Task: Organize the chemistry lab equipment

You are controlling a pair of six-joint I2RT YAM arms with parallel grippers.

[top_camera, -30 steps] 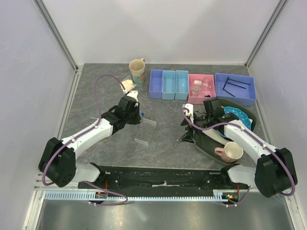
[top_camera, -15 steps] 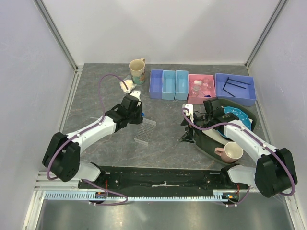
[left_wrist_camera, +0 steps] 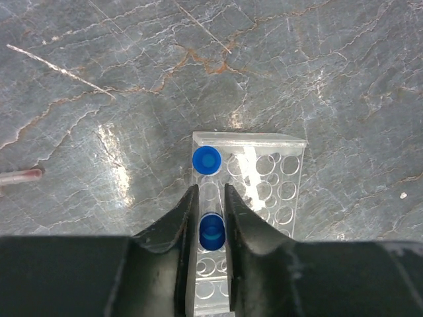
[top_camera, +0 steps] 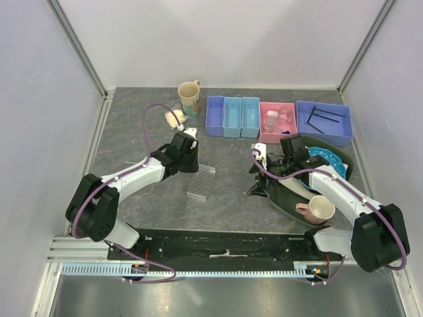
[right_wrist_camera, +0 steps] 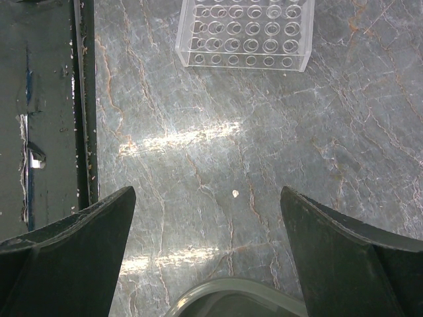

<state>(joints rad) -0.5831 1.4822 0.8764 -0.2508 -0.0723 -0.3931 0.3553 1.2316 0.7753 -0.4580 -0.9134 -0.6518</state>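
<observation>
The clear plastic tube rack (top_camera: pixel 201 180) lies on the grey table in the middle. My left gripper (top_camera: pixel 191 162) hangs over its far end. In the left wrist view the left gripper (left_wrist_camera: pixel 210 191) has its narrow jaws close on both sides of a blue-capped tube (left_wrist_camera: pixel 212 232) that stands in a hole of the rack (left_wrist_camera: pixel 264 178). A second blue-capped tube (left_wrist_camera: pixel 206 160) stands in the rack's corner hole. My right gripper (top_camera: pixel 259 187) rests right of the rack, wide open (right_wrist_camera: pixel 206 193) over bare table, with the rack (right_wrist_camera: pixel 244 33) ahead of it.
A powder bag (top_camera: pixel 175 119) and a cream mug (top_camera: pixel 190 98) sit at the back left. A row of blue bins (top_camera: pixel 231 115), a pink bin (top_camera: pixel 267 137) and a blue bin with black rods (top_camera: pixel 324 122) line the back. A pink mug (top_camera: pixel 317 210) and a blue plate (top_camera: pixel 325 158) lie right.
My left arm has come down lower over the rack. The right arm has not moved.
</observation>
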